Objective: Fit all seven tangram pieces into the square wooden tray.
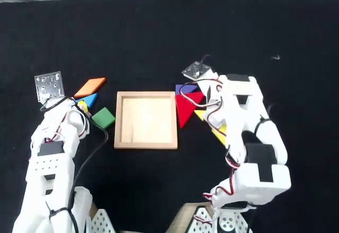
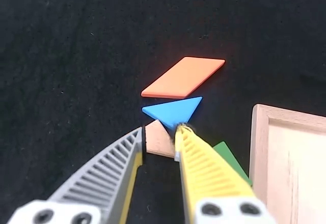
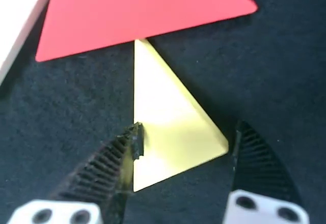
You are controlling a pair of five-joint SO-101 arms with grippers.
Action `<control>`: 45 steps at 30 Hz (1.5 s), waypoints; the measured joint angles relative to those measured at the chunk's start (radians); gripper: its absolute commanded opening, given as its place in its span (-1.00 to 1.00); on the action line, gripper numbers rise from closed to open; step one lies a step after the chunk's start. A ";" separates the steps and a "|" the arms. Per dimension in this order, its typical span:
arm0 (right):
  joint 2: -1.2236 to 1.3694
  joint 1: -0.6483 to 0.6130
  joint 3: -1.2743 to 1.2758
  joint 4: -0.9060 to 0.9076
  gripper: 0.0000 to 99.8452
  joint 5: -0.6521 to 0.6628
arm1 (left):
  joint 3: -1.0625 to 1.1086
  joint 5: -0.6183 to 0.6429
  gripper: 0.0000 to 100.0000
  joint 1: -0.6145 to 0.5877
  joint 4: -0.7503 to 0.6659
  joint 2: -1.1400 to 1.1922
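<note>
My right gripper stands open astride the yellow triangle, lower centre of the wrist frame. The wooden tray lies empty at mid-table. Risk: jaws closing on slanted edges could squirt the piece into the red triangle.

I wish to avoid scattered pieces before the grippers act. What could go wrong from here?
1. The right gripper is open around the yellow triangle, whose tip seems to touch the red triangle. Closing may turn the yellow one and push the red one.
2. The left gripper is at a pale piece that lies against the blue triangle, with the green square close by. A grasp there may shift these neighbours.
</note>
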 measured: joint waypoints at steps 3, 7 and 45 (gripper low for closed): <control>0.048 -0.002 -0.025 0.032 -0.43 0.006 | 0.000 0.000 -0.77 0.000 0.000 0.000; 0.057 -0.002 -0.028 0.052 -0.43 0.046 | 0.000 0.000 -0.77 0.000 0.000 0.000; -0.026 -0.084 -0.270 0.425 -0.98 0.069 | 0.000 0.000 -0.77 0.000 0.000 0.000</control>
